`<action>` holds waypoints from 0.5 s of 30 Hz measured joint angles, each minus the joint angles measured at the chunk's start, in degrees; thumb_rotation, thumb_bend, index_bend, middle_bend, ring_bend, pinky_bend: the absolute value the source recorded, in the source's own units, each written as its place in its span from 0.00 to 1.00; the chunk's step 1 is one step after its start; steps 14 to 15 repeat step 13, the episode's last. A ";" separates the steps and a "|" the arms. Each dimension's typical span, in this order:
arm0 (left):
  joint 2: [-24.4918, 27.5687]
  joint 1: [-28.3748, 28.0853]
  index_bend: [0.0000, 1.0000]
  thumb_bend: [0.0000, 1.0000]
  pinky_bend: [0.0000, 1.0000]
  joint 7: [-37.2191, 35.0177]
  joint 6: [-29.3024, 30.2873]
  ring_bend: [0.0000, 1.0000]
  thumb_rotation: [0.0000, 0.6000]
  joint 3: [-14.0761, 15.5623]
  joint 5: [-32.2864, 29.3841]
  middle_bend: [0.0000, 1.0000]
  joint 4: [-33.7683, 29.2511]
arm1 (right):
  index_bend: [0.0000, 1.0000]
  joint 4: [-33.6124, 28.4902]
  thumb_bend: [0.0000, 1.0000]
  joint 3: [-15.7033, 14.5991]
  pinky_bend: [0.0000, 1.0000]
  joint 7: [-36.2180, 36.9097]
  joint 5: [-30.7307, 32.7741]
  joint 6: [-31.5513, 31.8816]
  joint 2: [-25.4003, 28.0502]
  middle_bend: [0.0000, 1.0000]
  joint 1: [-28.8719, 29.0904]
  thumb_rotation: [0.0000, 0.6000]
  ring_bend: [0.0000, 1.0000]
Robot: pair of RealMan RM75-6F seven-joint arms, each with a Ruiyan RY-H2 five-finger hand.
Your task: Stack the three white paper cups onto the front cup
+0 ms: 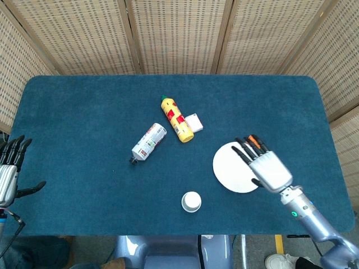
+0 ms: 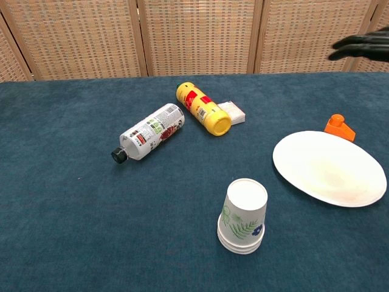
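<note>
The white paper cups stand nested upside down as one stack (image 1: 191, 202) (image 2: 243, 216) near the table's front edge, printed with green leaves and a blue flower. My right hand (image 1: 265, 168) is raised over the white plate (image 1: 230, 171), fingers spread and holding nothing; in the chest view only its dark fingertips (image 2: 360, 45) show at the top right. My left hand (image 1: 9, 172) hangs open off the table's left edge, far from the cups.
A white plate (image 2: 331, 167) lies right of the stack, with a small orange object (image 2: 339, 126) behind it. A clear bottle (image 2: 149, 132), a yellow can (image 2: 202, 107) and a small white box (image 2: 234, 112) lie mid-table.
</note>
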 measured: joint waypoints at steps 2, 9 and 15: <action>-0.29 0.83 0.00 0.00 0.00 -0.59 0.56 0.00 1.00 0.55 0.39 0.00 0.96 | 0.00 3.85 0.00 -0.68 0.00 2.76 -0.13 4.35 -0.90 0.00 -4.00 1.00 0.00; -1.90 2.26 0.00 0.00 0.00 -3.19 1.75 0.00 1.00 1.78 2.16 0.00 4.91 | 0.00 11.78 0.00 -2.35 0.00 6.45 0.28 15.07 -5.27 0.00 -14.82 1.00 0.00; -2.76 2.66 0.00 0.00 0.00 -4.81 1.88 0.00 1.00 2.49 3.91 0.00 6.56 | 0.00 12.52 0.00 -1.83 0.00 6.31 1.10 17.92 -7.16 0.00 -18.03 1.00 0.00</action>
